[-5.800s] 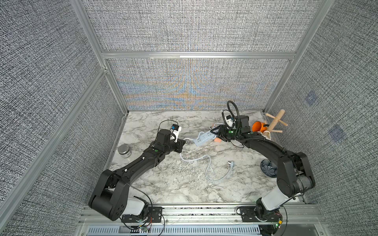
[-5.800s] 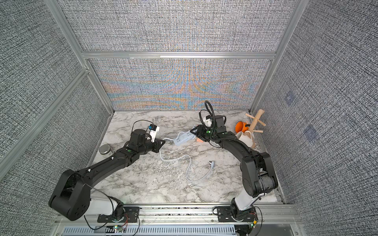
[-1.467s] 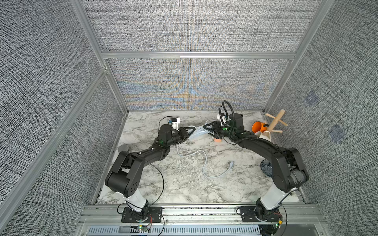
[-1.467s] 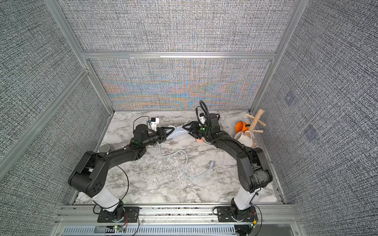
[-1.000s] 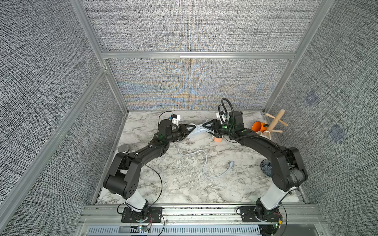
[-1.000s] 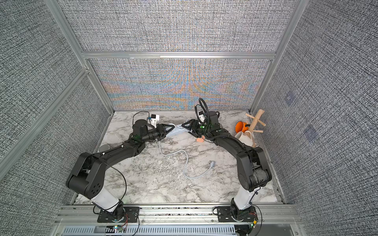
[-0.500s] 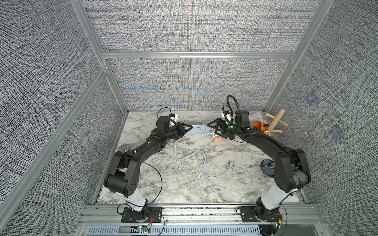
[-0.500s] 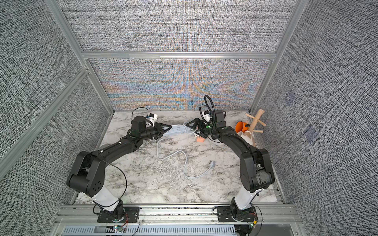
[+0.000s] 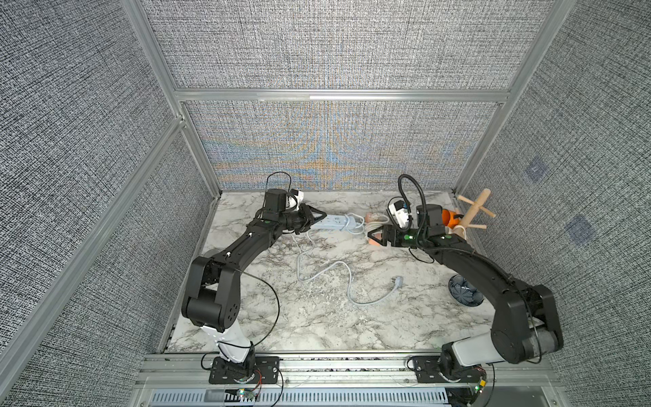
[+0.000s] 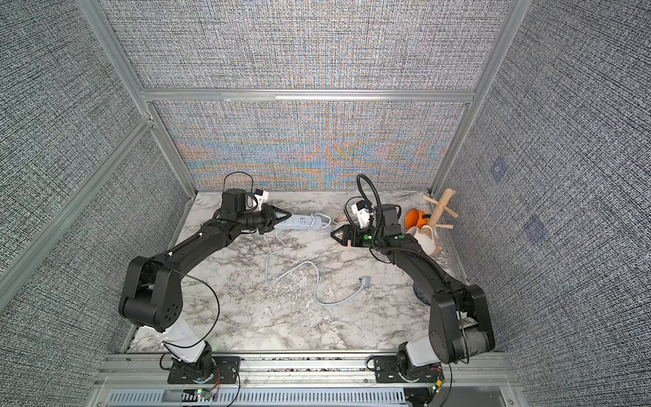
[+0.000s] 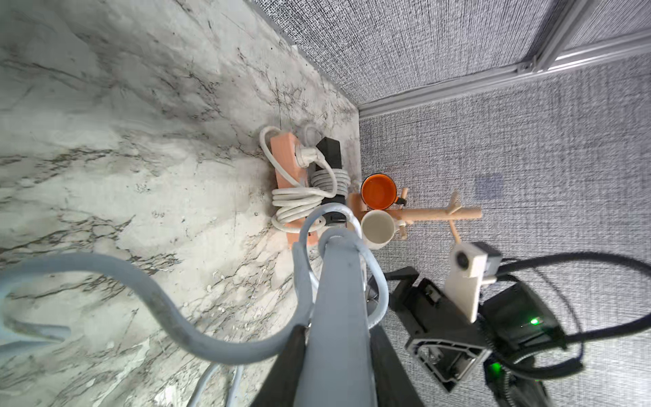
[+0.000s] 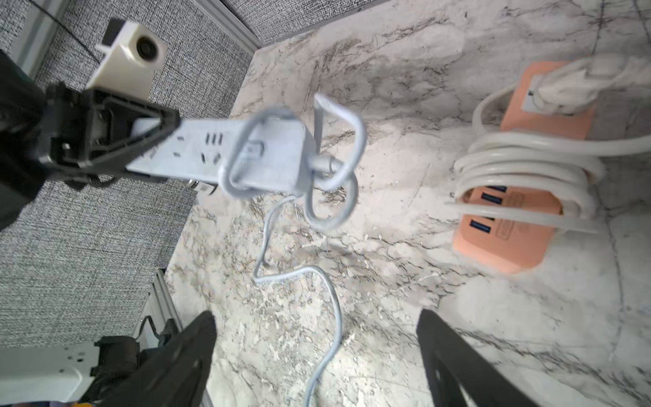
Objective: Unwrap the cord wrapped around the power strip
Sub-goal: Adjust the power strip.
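left claw [image 9: 317, 220] pinching one end of grey power strip [image 9: 334, 223], held well above bench [image 9: 317, 327] near back edge, cord [image 11: 88, 264] looped round free end, rest trailing mid-bench, right claw [image 12: 317, 317] spread, empty

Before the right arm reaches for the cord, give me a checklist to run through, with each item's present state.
1. Grip: the left pincer is clamped on one end of the power strip, which is held off the table: ok.
2. Free hand: the right pincer is open and empty: ok.
3. Unwrapping: the cord is not off the strip; loops circle its free end: not ok.
4. Loose end: the plug lies free on the table: ok.
5. Clearance: the orange power strip, wound in its own white cord, lies close beside the right pincer: cannot tell.
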